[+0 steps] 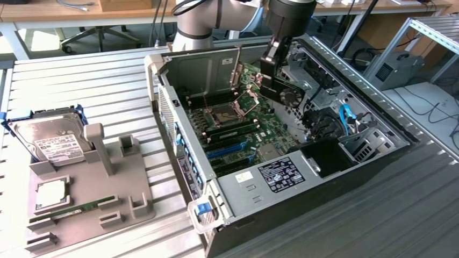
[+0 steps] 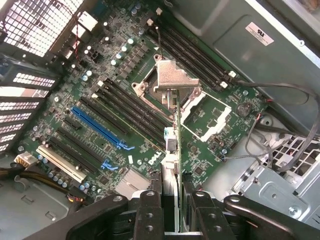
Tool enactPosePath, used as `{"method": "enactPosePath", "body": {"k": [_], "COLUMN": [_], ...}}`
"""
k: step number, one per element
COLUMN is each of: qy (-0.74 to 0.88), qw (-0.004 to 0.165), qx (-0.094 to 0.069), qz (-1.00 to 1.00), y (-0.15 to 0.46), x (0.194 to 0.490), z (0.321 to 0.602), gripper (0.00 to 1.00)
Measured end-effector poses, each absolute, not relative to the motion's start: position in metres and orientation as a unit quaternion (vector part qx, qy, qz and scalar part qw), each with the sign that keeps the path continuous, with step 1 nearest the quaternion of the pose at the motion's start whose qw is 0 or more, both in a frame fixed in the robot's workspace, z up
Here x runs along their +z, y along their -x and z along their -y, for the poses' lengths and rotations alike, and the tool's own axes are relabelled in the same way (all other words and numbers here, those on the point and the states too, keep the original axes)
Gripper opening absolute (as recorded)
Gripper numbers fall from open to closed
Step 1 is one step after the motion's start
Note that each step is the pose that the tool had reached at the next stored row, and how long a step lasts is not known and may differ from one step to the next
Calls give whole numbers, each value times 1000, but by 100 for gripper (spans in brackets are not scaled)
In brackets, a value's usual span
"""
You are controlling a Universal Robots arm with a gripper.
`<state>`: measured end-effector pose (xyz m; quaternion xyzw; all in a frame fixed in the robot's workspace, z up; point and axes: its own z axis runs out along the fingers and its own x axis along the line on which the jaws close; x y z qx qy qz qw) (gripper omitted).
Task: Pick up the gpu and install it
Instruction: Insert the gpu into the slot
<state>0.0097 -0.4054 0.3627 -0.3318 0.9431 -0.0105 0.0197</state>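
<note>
Slatted metal surface (image 1: 373,226) fills the foreground and carries everything; wooden desks (image 1: 72,11) and an office chair (image 1: 93,35) stand in the room behind. An open computer case (image 1: 190,72) lies on it, with a grey holder (image 1: 93,193) at the exterior view's left. The gpu (image 1: 285,92) hangs upright above the motherboard (image 1: 237,115), pinched between the fingers (image 2: 150,215) of the end effector (image 1: 269,74).

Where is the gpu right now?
In the exterior view, the gpu is held by the gripper inside the open case, over the motherboard, right of the CPU socket.
</note>
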Motion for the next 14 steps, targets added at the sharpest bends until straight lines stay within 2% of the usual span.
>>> {"method": "enactPosePath", "body": {"k": [14], "qy": [351], "qw": [20], "qx": [-10], "qz": [-936], "y": [-10], "x": [363], "z": [405], "gripper": [27]}}
